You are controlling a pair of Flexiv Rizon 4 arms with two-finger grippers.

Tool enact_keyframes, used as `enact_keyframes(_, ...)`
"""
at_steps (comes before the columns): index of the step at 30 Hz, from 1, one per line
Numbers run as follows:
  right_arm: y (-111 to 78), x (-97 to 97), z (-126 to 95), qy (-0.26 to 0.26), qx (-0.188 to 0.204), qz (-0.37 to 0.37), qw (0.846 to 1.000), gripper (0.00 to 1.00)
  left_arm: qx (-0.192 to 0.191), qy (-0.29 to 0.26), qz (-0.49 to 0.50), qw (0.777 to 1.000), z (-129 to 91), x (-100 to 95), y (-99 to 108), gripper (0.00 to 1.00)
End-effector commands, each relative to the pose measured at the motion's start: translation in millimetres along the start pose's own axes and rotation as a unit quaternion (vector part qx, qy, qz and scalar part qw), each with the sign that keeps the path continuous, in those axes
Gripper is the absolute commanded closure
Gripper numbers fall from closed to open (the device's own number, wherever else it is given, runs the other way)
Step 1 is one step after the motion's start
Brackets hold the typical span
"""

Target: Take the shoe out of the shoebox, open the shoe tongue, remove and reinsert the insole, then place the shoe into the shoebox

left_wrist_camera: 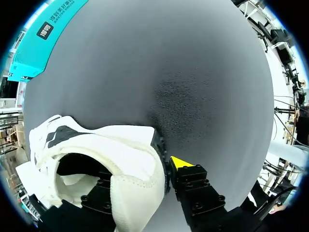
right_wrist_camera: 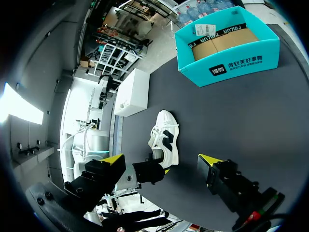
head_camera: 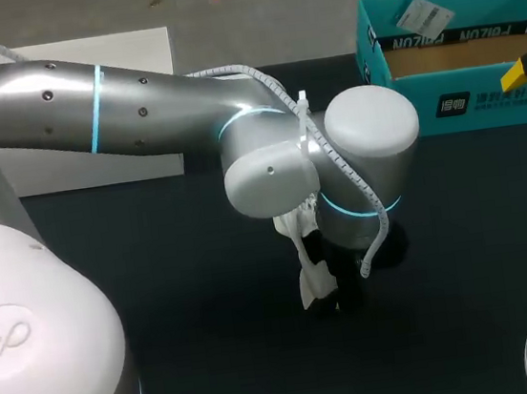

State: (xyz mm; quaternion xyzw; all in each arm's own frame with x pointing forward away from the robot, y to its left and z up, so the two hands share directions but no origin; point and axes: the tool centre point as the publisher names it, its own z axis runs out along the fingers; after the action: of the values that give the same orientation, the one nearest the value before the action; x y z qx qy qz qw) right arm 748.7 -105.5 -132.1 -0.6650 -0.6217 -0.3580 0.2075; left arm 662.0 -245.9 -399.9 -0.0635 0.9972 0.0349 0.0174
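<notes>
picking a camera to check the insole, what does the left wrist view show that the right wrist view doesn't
Left wrist only: a close look down into the shoe through its opening. Right wrist only: the whole shoe from the side, the inside of the shoebox, and the open right gripper. Both: the shoe, the teal shoebox and the black table.

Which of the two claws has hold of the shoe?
The left gripper: it pinches the shoe at the heel collar. The right gripper hangs open and empty.
</notes>
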Motion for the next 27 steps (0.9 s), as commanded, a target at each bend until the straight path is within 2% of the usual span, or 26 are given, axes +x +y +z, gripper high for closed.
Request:
enact_keyframes(1,0.4,-0.1,0.5,-0.001,0.001,0.001,1.000,0.00,0.006,0.003,-0.007,1.000,-2.1,1.7,5.4,1.00)
enact_keyframes(5,0.4,-0.1,0.5,-0.001,0.001,0.001,1.000,0.00,0.007,0.007,-0.019,1.000,-8.6,1.7,8.8,1.00)
enact_keyframes(8,0.4,-0.1,0.5,-0.001,0.001,0.001,1.000,0.00,0.005,0.020,-0.033,0.999,-22.3,-0.8,12.1,1.00)
enact_keyframes(14,0.4,-0.1,0.5,-0.001,0.001,0.001,1.000,0.00,-0.013,0.035,-0.040,0.999,-60.5,-2.9,20.3,1.00)
enact_keyframes(23,0.4,-0.1,0.5,-0.001,0.001,0.001,1.000,0.00,-0.022,-0.013,-0.051,0.998,-119.9,-13.4,32.0,1.00)
enact_keyframes(27,0.4,-0.1,0.5,-0.001,0.001,0.001,1.000,0.00,-0.016,-0.012,-0.061,0.998,-146.5,-23.0,41.8,1.00)
